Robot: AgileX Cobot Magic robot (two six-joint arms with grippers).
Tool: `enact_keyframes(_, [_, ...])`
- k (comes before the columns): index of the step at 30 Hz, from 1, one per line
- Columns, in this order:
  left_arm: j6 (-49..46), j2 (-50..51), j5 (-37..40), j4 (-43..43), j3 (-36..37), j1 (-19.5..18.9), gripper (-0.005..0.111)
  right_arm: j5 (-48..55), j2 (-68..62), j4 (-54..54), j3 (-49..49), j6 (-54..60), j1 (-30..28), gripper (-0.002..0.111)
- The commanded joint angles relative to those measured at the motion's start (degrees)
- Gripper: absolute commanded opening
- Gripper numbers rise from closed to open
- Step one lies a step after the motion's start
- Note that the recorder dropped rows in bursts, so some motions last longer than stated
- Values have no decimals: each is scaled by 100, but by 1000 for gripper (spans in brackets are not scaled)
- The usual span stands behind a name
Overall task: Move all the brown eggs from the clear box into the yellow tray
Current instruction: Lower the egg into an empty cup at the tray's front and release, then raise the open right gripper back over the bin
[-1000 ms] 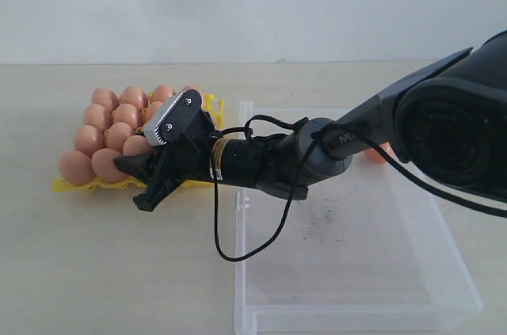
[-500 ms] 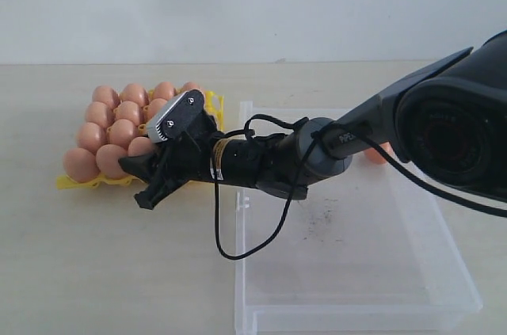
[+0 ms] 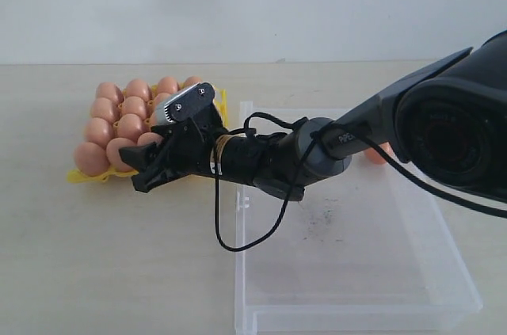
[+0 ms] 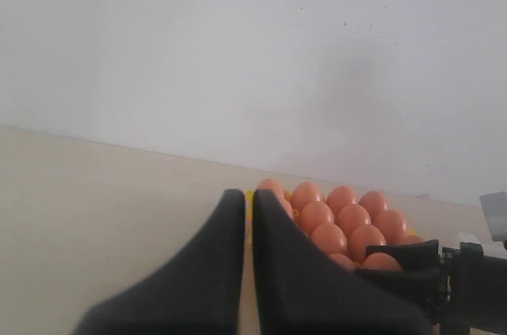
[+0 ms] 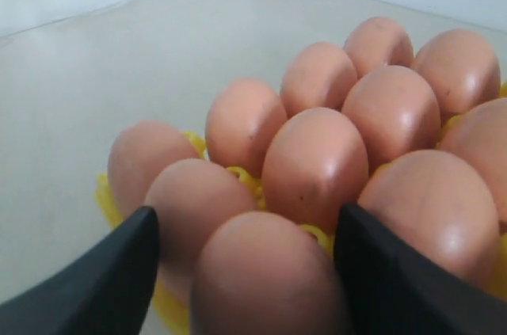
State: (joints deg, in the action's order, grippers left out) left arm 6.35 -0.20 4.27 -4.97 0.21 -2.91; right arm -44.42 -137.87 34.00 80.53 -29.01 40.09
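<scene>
Pale table (image 3: 95,272), white wall. The left gripper (image 4: 247,272) is pinched shut and empty. The right gripper (image 3: 131,175), jaws wide, loosely straddles a near-right egg among the brown eggs (image 3: 127,105) in the yellow tray (image 3: 79,177). The last egg (image 3: 374,154) lies rightward in the clear box (image 3: 356,272), nearer the right arm.

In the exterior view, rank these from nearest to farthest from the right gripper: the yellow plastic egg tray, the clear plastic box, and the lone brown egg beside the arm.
1. Yellow plastic egg tray, at left, beneath the right gripper.
2. Clear plastic box, centre-right.
3. Lone brown egg, far right, behind the arm.
</scene>
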Motion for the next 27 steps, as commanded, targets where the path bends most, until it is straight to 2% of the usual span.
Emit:
enact_keyframes(1, [7, 20, -32, -3, -21, 22, 4, 271, 25, -230, 13, -90, -21, 59])
enact_keyframes(7, [7, 20, -32, -3, -21, 22, 4, 485, 294, -464, 13, -25, -21, 59])
enact_keyframes(19, [7, 20, -32, -3, -21, 22, 4, 1760, 1025, -425, 13, -3, -21, 59])
enact_keyframes(21, [7, 20, -32, -3, -21, 22, 4, 2000, 1183, -425, 13, -3, -21, 56])
enact_keyframes(24, [7, 20, -32, -3, -21, 22, 4, 2546, 1480, -393, 13, -3, -21, 37])
enact_keyframes(26, [7, 20, -32, -3, -21, 22, 4, 3080, 1732, -164, 13, -3, -21, 14])
enact_keyframes(27, [7, 20, -32, -3, -21, 22, 4, 3445, 1868, -13, 13, -3, -21, -1])
